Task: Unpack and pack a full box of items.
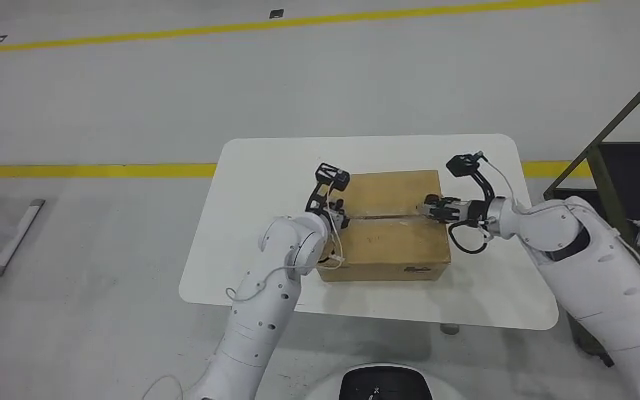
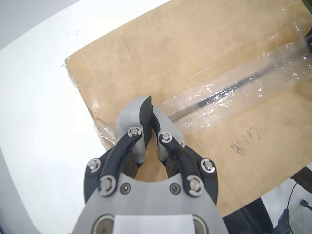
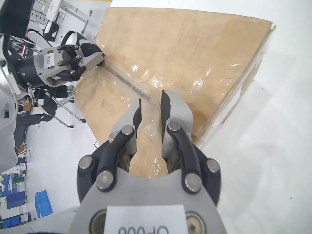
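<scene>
Standing on table [image 1: 250,200]: box [image 1: 390,200], central, flaps closed under clear tape [image 2: 231,91];
Left gripper [image 2: 147,108]: fingers together, at one seam end;
Right gripper [image 3: 152,98]: fingers slightly apart, over the opposite end.

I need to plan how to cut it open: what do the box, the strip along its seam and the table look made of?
Box: brown cardboard, matte, with faint fibrous streaks. Strip: clear plastic tape, glossy and wrinkled, glinting along the seam. Table: smooth white top, slight sheen; perhaps laminate or plastic, cannot tell.
</scene>
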Available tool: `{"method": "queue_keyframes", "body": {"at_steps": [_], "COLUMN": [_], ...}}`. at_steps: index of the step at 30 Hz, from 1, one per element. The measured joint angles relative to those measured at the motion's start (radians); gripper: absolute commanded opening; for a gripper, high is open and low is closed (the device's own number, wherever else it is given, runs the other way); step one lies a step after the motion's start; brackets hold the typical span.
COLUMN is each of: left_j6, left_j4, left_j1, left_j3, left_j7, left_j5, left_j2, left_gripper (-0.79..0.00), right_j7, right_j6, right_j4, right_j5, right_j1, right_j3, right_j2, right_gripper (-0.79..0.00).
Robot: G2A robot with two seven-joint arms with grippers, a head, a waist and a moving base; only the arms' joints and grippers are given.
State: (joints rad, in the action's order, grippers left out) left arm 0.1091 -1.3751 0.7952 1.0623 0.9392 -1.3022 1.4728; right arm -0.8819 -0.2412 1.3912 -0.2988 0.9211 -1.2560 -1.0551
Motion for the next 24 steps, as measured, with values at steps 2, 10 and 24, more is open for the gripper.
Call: {"method": "queue_keyframes", "body": {"at_steps": [2, 10, 24], "left_j6": [-0.002, 0.019, 0.094], "left_j4": [0.0, 0.017, 0.152], "left_j1": [-0.002, -0.027, -0.133], "left_j3": [-0.002, -0.046, -0.232], "left_j7": [-0.002, -0.006, -0.075], "left_j5": [0.002, 0.015, 0.021], "left_j2": [0.001, 0.012, 0.067], "left_gripper": [-0.72, -0.702, -0.717], "right_j7": [-0.002, 0.009, 0.069], "right_j6": [0.0, 0.002, -0.042], "right_j4": [0.005, 0.008, -0.019], "right_j5": [0.023, 0.1, 0.212], "right_j1": [0.004, 0.053, 0.177], "right_j3": [-0.026, -0.198, -0.369], "right_j2": [0.004, 0.035, 0.063], "right_gripper": [-0.397, -0.394, -0.585]}}
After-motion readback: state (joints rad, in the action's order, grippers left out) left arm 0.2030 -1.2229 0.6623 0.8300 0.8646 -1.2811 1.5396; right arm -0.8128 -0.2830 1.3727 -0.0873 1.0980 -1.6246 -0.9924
